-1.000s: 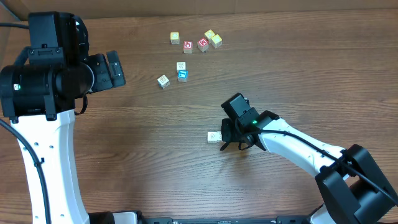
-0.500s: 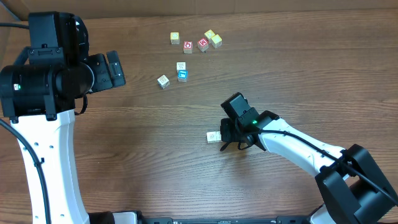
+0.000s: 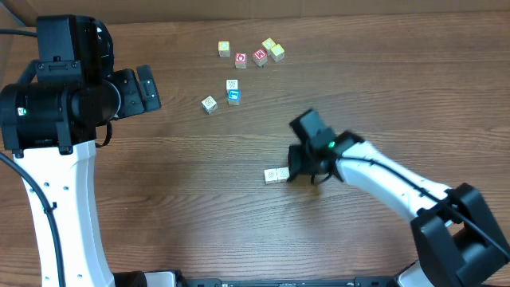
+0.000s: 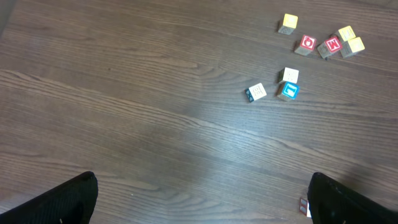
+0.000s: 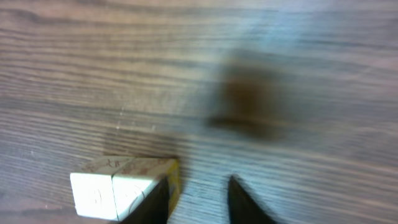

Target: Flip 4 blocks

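The table (image 3: 199,223) is brown wood, matt, with a clear grain. The blocks (image 5: 118,186) at the lower left are pale, smooth wood with printed faces. The left arm (image 3: 60,199) has a smooth white plastic shell.

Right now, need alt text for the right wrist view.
Two pale wooden blocks lie on the brown wood table at lower left, beside the outer side of one dark fingertip of the right gripper, whose jaws stand apart over bare table. The view is blurred.

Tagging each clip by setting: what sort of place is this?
Probably a robotics lab bench: a wood-grain table, two white-and-black robot arms, and small printed cubes scattered on it.
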Available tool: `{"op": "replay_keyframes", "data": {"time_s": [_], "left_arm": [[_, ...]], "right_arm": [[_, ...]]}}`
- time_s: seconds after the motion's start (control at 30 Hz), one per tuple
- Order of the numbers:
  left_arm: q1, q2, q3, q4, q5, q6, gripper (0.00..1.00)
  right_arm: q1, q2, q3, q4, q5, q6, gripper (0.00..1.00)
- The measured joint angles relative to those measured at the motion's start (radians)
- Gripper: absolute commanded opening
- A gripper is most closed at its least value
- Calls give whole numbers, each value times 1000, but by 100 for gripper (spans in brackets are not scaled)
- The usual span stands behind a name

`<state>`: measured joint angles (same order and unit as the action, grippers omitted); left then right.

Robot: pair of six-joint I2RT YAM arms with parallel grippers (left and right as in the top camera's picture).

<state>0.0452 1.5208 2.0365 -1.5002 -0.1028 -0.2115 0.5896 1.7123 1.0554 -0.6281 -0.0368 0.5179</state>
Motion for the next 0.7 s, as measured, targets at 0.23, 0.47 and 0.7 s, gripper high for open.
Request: {"op": "replay_keyframes", "data": {"time_s": [0.23,0.47,0.7], "left_arm": [[0,0,0,0,0,0,100],[0,0,0,0,0,0,100],[0,0,0,99,-23,7,100]], "right_arm": [[-140,1,198,-52,12,-42,100],[-303,1,202,-71,84,-101,100],[-444,1,202,-72,127,-118,100]]}}
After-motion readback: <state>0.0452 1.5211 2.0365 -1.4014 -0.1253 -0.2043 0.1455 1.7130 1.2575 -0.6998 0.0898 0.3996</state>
